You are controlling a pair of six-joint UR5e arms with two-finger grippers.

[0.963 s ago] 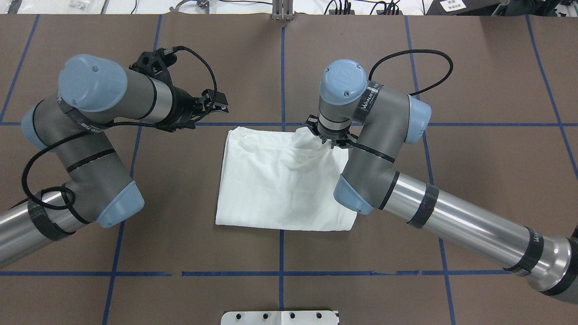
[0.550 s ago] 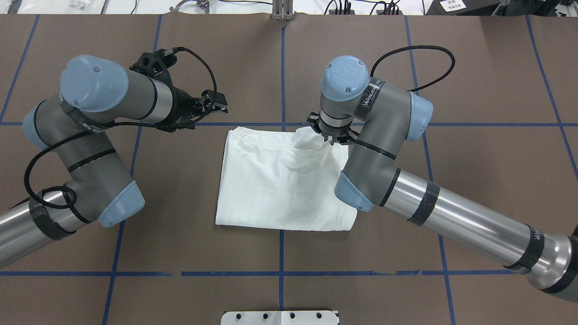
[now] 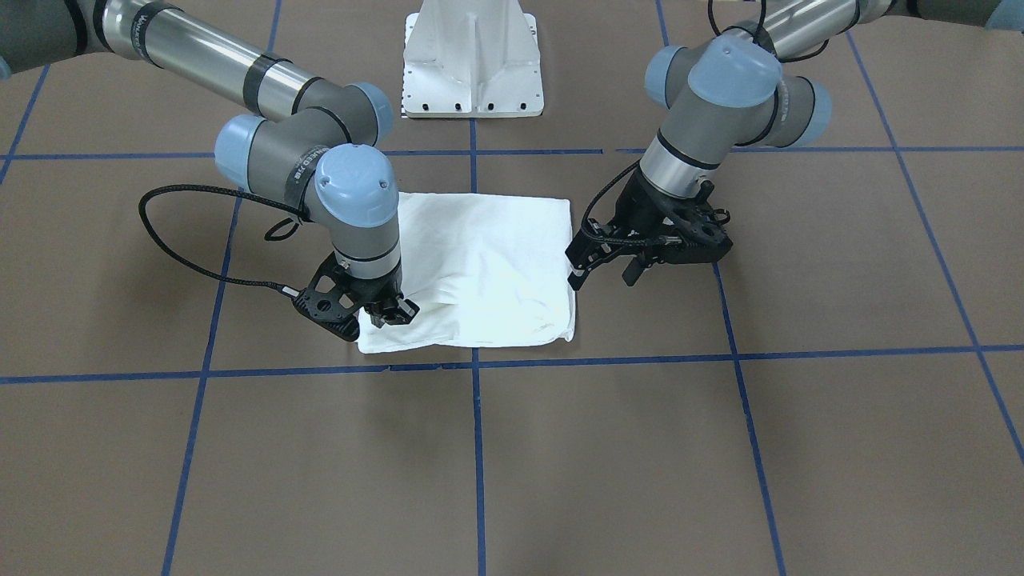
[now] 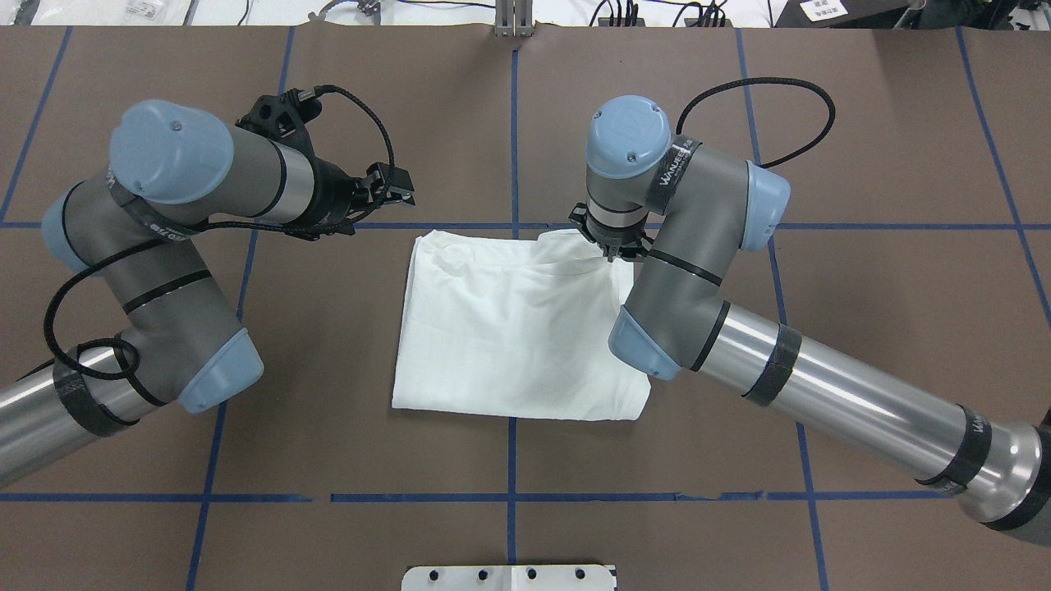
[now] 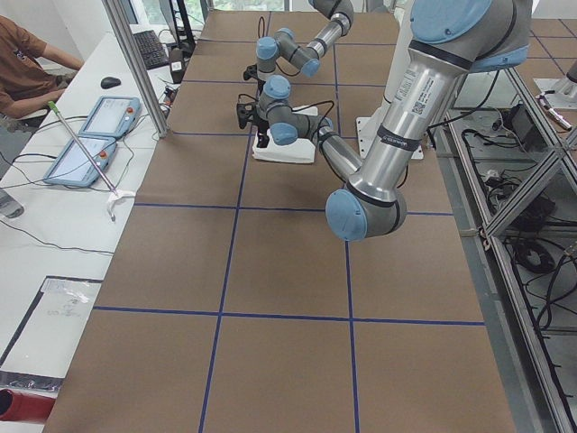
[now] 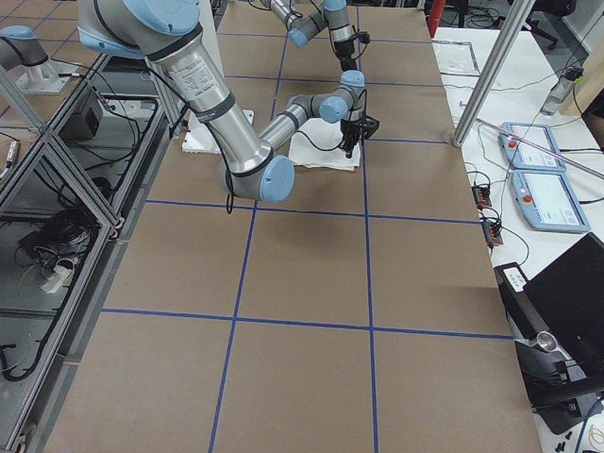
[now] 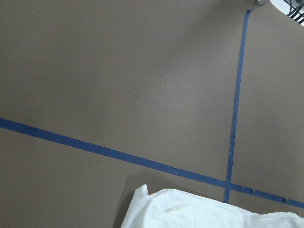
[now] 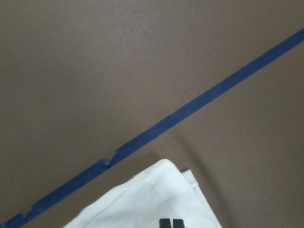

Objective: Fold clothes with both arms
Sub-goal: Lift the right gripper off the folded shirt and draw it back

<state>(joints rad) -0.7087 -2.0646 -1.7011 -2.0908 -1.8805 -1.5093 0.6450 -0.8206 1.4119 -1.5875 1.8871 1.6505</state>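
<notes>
The brown tabletop [image 4: 903,369] is marked into a grid by blue tape lines [image 4: 513,123]. Along the operators' side runs a white bench [image 5: 63,262] carrying two light-blue teach pendants [image 5: 111,115], a keyboard [image 5: 149,47] and a mouse [image 5: 110,82]. An aluminium post [image 5: 137,68] rises between them. Cables [image 6: 42,226] lie on the floor.

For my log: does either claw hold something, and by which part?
The right claw pinches the white shirt near one corner; the left claw holds nothing.
</notes>
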